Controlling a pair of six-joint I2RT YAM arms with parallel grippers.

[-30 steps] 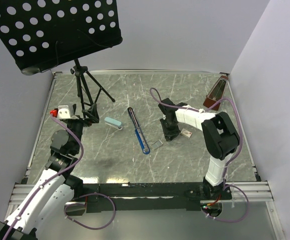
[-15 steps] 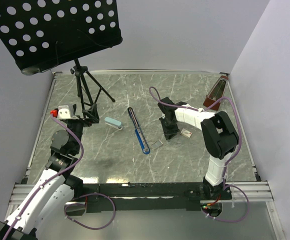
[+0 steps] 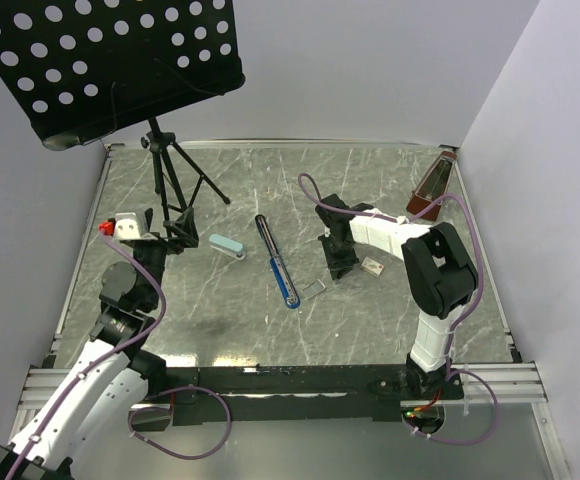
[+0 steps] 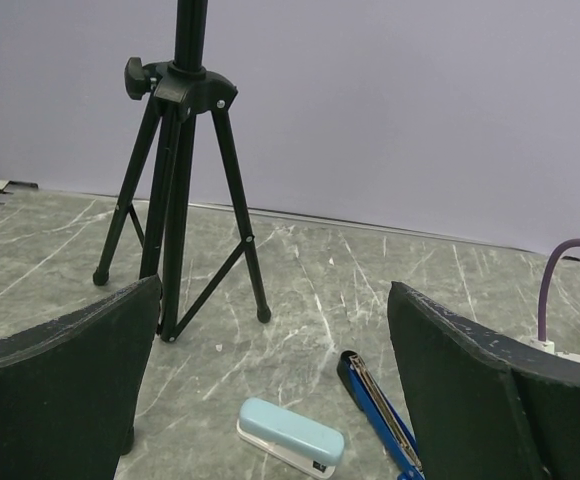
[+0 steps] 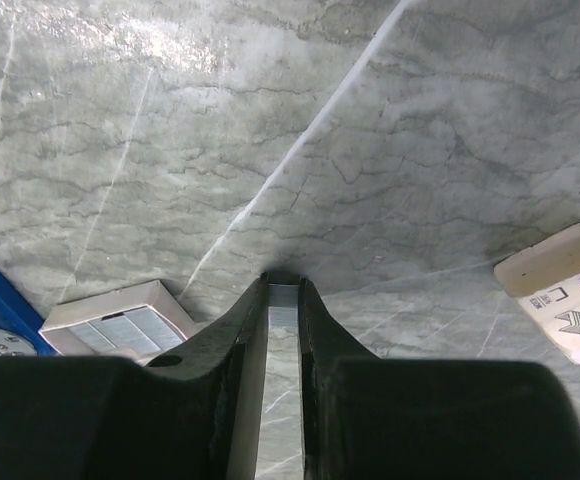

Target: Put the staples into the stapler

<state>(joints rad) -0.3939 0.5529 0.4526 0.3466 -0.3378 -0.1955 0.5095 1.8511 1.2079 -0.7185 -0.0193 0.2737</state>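
right gripper [image 5: 282, 285]: pointed down at the desk [image 3: 270, 180], its jaws drawn narrow on a thin silvery strip of staples [image 5: 282, 380] that fills the gap from finger to finger.
left gripper [image 4: 275, 290]: spread wide and holding nothing, raised high over the left side of the desk and facing the far wall.
stapler [image 3: 275, 262]: the slim dark blue one lies swung open flat in a long line at mid-desk, left of the right gripper and apart from it; its blue edge just shows at the left border of the right wrist view.
tray [image 3: 313, 290]: a small open tray lined with more staples sits on the desk between the stapler and the right gripper, just beside the gripper's left finger.
box [image 3: 373, 266]: a small whitish cardboard sleeve with reddish print lies flat just to the right of the right gripper.
pale blue stapler [image 4: 290, 435]: closed, lying near the left gripper and left of the dark blue one.
tripod [image 4: 180, 200]: black legs planted at the far left, carrying a perforated music stand [image 3: 100, 60].
metronome [image 3: 432, 188]: upright in the far right corner.
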